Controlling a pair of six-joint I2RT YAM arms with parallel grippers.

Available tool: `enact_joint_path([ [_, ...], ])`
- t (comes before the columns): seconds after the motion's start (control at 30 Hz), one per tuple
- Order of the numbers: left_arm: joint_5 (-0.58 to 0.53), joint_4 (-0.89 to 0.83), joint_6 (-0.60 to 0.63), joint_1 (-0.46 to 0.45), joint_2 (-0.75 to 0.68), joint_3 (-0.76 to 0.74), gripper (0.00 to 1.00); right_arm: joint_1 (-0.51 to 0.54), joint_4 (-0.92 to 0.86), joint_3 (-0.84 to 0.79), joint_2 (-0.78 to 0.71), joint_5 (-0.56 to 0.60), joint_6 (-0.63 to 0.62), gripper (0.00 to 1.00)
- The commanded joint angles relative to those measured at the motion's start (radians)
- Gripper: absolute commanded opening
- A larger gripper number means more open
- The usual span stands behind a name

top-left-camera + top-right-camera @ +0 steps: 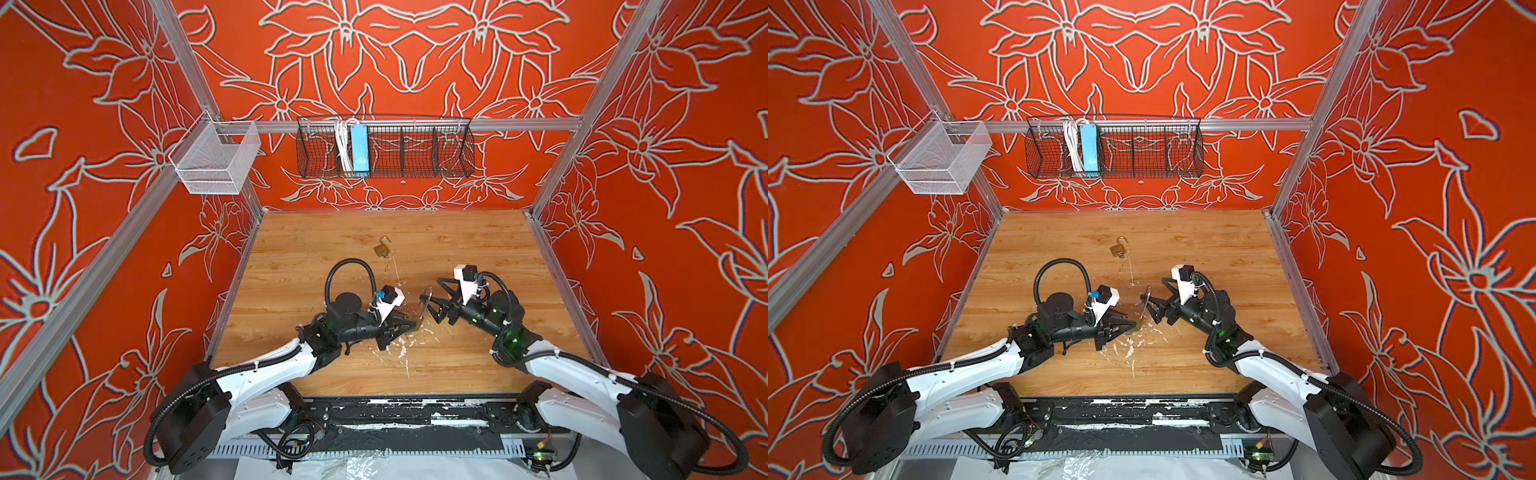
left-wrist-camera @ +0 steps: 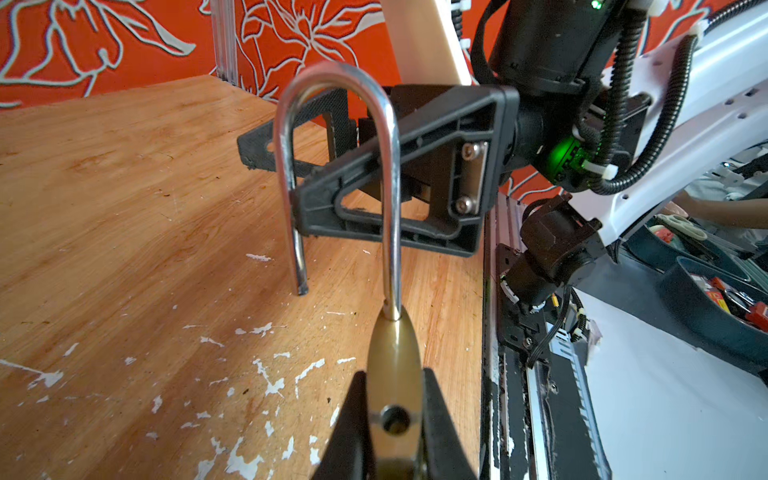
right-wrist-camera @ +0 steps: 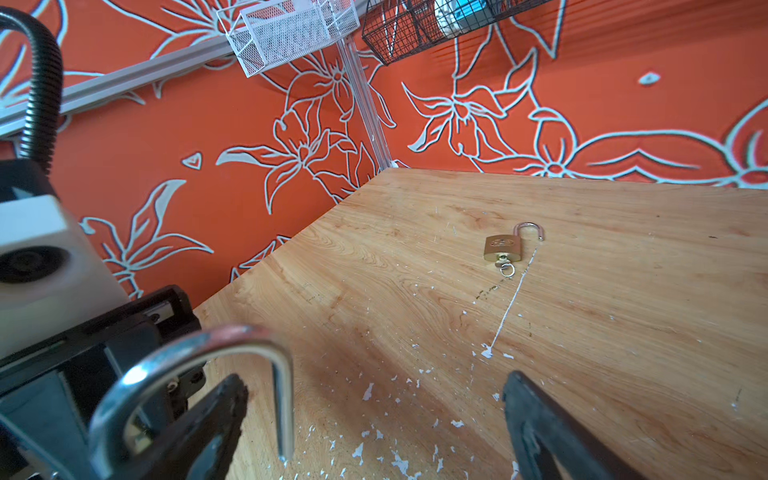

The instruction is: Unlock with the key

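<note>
In both top views, centre frame, the left gripper (image 1: pixel 410 325) clamps something hard to make out; the right gripper (image 1: pixel 428 307) gapes beside it. Above them, a small brass padlock (image 1: pixel 380 248) lies shackle-open on the wooden table (image 1: pixel 478 257). Left wrist view: black fingers (image 2: pixel 440 424) pinch a long-shackled brass padlock (image 2: pixel 392 365), its body cut off at the bottom edge. Right wrist view, right of centre: a key (image 3: pixel 501 258) sits in the small padlock.

Wooden table (image 1: pixel 291 249) flecked with white, white mesh basket (image 1: pixel 208 166), black wire basket (image 1: pixel 415 160) holding blue power strip (image 1: pixel 359 151)
</note>
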Motion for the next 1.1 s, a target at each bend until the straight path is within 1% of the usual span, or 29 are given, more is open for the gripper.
enact_joint_path([
  [0.0, 0.068, 0.1, 0.017, -0.003, -0.001, 0.033, 0.0, 0.008, 0.033, 0.003, 0.0, -0.018, -0.018, 0.98],
  [0.07, 0.094, 0.108, 0.019, -0.003, 0.001, 0.032, 0.0, 0.012, -0.02, 0.021, 0.003, 0.031, -0.015, 0.98],
  [0.13, 0.11, 0.116, 0.017, -0.003, 0.001, 0.029, 0.0, 0.015, -0.117, 0.051, 0.004, 0.135, -0.007, 0.98],
  [0.17, 0.112, 0.118, 0.017, -0.003, -0.003, 0.028, 0.0, 0.015, -0.17, 0.066, 0.008, 0.21, 0.003, 0.98],
  [0.23, 0.095, 0.116, 0.013, -0.003, -0.007, 0.027, 0.0, 0.016, -0.247, 0.088, 0.019, 0.31, 0.018, 0.98],
  [0.3, 0.031, 0.109, -0.003, -0.003, -0.006, 0.029, 0.0, 0.015, -0.309, 0.113, 0.038, 0.389, 0.037, 0.97],
  [0.37, -0.052, 0.08, -0.02, -0.003, -0.004, 0.041, 0.0, 0.015, -0.353, 0.133, 0.059, 0.428, 0.054, 0.97],
  [0.5, -0.208, 0.035, -0.037, -0.007, 0.002, 0.051, 0.0, 0.015, -0.388, 0.164, 0.103, 0.442, 0.067, 0.96],
  [0.6, -0.359, 0.016, -0.057, -0.015, -0.006, 0.044, 0.0, 0.016, -0.411, 0.179, 0.12, 0.456, 0.072, 0.96],
  [0.7, -0.486, 0.0, -0.062, -0.023, -0.016, 0.038, 0.0, 0.015, -0.419, 0.18, 0.117, 0.463, 0.072, 0.96],
  [0.77, -0.537, -0.005, -0.069, -0.023, -0.02, 0.033, 0.0, 0.015, -0.414, 0.177, 0.115, 0.458, 0.073, 0.96],
  [0.83, -0.562, -0.001, -0.07, -0.023, -0.024, 0.027, 0.0, 0.015, -0.399, 0.171, 0.115, 0.434, 0.066, 0.96],
  [0.9, -0.578, 0.009, -0.079, -0.023, -0.023, 0.022, 0.0, 0.015, -0.365, 0.162, 0.114, 0.393, 0.059, 0.96],
  [1.0, -0.599, 0.011, -0.091, -0.023, -0.017, 0.024, 0.0, 0.015, -0.305, 0.152, 0.114, 0.3, 0.037, 0.96],
  [1.07, -0.625, 0.002, -0.098, -0.023, -0.015, 0.026, 0.0, 0.017, -0.29, 0.146, 0.103, 0.269, 0.023, 0.96],
])
